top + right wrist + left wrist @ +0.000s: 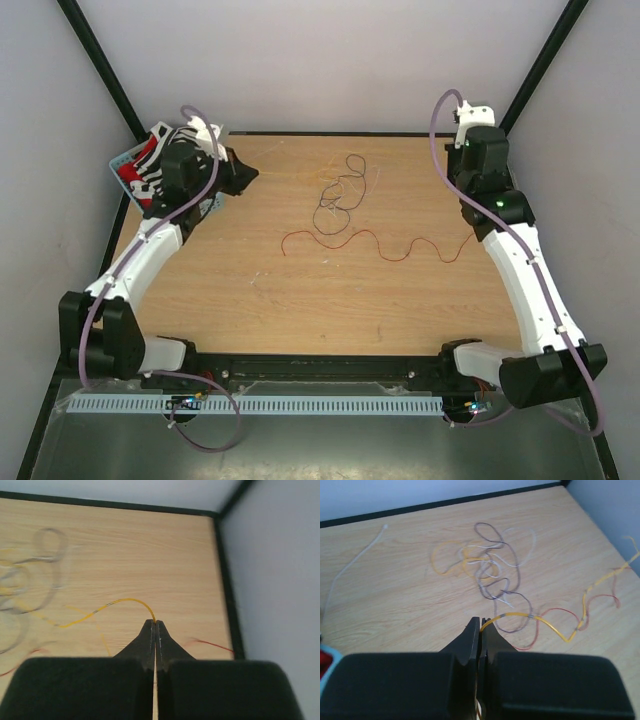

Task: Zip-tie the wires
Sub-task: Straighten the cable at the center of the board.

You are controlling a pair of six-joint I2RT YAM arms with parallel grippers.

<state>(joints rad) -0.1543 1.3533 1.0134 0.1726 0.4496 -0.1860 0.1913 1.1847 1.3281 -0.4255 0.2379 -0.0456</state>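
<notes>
Overhead, two wrist close-ups; shared table (250, 300)

A wooden table (300, 300) carries a light-blue basket (120, 160) of red, white and black items at its far left corner, while a white slotted strip (320, 405) runs along its near edge.

Curly wires (338, 198) lie tangled, one red strand trailing right; the whitish zip tie (356, 556) lies apart.

Left arm (150, 250) stretches far left, left tool (481, 622) pinched tight; right arm (520, 260) reaches forward, right tool (154, 624) likewise clamped.
</notes>
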